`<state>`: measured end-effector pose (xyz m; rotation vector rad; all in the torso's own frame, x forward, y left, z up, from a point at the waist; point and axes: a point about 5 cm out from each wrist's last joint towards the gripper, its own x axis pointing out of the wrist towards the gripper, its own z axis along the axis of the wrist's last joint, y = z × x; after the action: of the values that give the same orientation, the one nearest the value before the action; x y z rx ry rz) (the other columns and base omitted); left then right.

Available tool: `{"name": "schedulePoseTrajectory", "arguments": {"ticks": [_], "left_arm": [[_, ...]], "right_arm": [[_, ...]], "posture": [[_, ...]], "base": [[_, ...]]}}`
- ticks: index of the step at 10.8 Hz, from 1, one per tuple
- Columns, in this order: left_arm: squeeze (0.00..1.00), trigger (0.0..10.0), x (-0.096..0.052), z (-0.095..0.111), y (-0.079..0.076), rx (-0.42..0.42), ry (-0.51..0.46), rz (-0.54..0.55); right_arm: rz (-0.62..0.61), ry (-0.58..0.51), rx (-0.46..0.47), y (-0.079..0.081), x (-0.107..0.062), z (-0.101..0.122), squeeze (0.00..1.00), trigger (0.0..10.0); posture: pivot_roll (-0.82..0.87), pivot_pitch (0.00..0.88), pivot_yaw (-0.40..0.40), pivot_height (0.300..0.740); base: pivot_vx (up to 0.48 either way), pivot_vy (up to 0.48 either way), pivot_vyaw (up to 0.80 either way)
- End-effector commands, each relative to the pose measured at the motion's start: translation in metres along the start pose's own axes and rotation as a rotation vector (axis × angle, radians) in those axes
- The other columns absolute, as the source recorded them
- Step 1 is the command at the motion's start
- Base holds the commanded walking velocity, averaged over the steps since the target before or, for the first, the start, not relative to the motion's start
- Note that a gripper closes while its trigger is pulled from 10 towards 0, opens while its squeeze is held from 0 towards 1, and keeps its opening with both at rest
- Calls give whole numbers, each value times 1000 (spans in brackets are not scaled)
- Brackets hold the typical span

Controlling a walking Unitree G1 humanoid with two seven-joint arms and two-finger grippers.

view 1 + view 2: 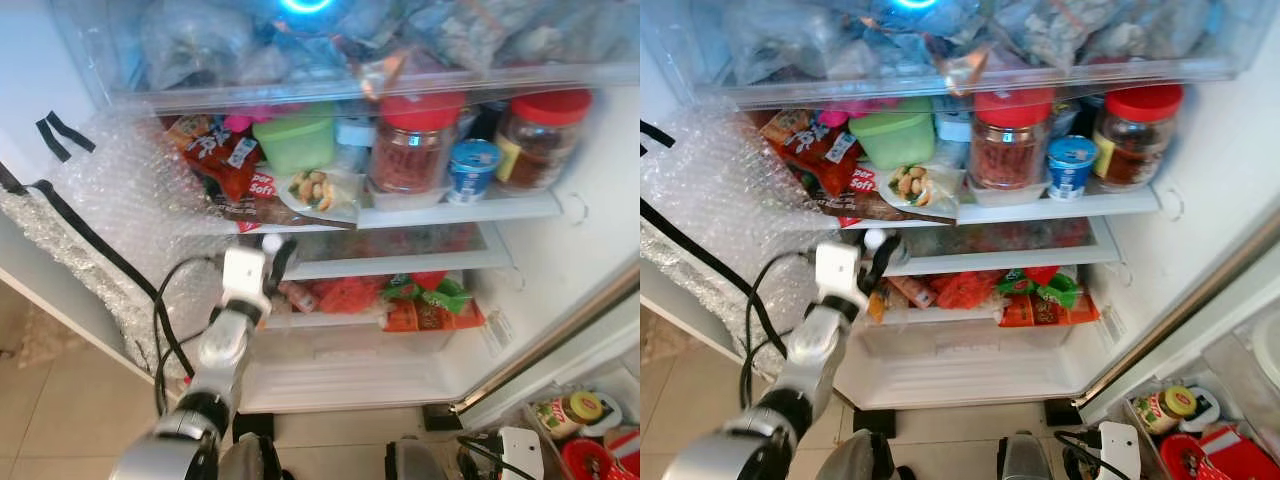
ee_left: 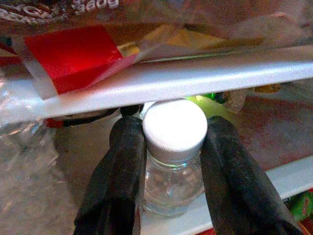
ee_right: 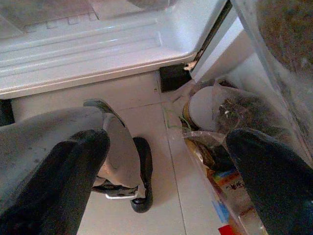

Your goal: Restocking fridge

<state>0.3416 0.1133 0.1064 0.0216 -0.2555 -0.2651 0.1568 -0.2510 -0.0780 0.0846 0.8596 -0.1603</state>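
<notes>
A small clear bottle (image 2: 172, 181) with a white cap (image 1: 271, 243) is held upright between my left gripper's (image 1: 273, 257) black fingers (image 2: 122, 166), which are shut on its neck. It is at the left end of the fridge's middle glass shelf (image 1: 400, 262), just under the white rim of the upper shelf (image 2: 195, 73). My right gripper (image 3: 168, 139) hangs low over the tiled floor near the fridge's foot, open with nothing between its fingers.
The upper shelf (image 1: 450, 212) is crowded with red-lidded jars (image 1: 410, 150), a green tub (image 1: 295, 140), a blue cup (image 1: 472, 168) and snack bags (image 1: 225, 160). Red and green packs (image 1: 420, 300) lie lower down. Bubble wrap (image 1: 120, 200) covers the left side. A bin of jars (image 1: 575, 410) is on the open fridge door at the right.
</notes>
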Motion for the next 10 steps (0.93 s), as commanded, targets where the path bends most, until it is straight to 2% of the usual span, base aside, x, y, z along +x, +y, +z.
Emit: {"name": "schedulePoseTrajectory", "arguments": {"ticks": [1,4,6,7,10], "left_arm": [[0,10000,5,2,1,-6,4,6],[0,10000,-2,-11,-2,17,89,-25],[0,10000,-16,-25,1,14,155,-21],[0,10000,-28,-34,4,14,187,-4],[0,10000,-52,-50,10,-13,242,47]], "right_arm": [[-3,13,17,-1,-2,-7,0,10000],[-6,9,28,-1,-4,-10,0,10000],[-2,12,26,-2,-4,-11,0,10000],[2,13,23,-2,-4,-11,0,10000],[11,10,24,0,-3,-9,0,10000]], "posture": [[-190,125,63,651],[-206,142,61,651],[-200,149,58,651],[-192,152,57,651],[-184,147,62,651]], "base": [[0,0,0],[0,0,0],[0,0,0],[0,0,0],[0,0,0]]}}
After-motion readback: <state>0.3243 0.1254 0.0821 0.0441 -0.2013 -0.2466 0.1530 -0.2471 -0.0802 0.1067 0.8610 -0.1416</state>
